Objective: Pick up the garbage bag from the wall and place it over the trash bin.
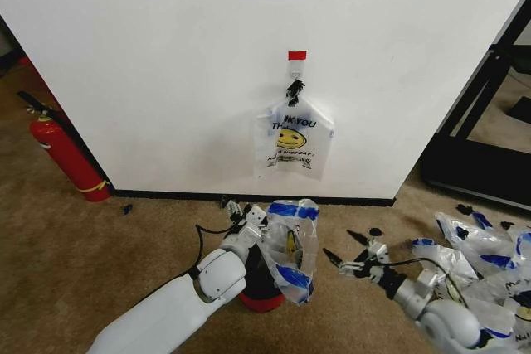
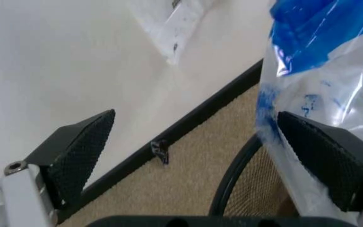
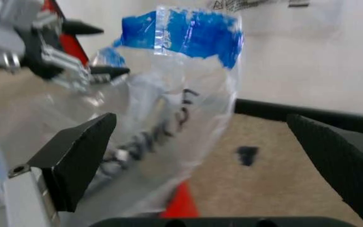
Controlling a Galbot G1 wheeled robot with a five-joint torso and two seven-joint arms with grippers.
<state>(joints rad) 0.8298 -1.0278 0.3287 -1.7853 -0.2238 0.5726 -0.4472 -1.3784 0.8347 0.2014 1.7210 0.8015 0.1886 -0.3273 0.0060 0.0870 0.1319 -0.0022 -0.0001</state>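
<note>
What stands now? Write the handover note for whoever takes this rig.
Left claw: open, at the top of the garbage bag, near the wall.
Right claw: open, beside the bag, apart from it.
The garbage bag hangs beside the top of the trash bin, not yet fitted over it. A similar bag hangs on the wall hook.
Done: bag brought to the bin. Left: fit it over the bin.

Even, diffuse indoor light, no harsh glare
Soft shadow beside the hanging bag [image 1: 292,140] on the wall [image 1: 166,55]; right wrist view blurred, nearby plastic out of focus
</note>
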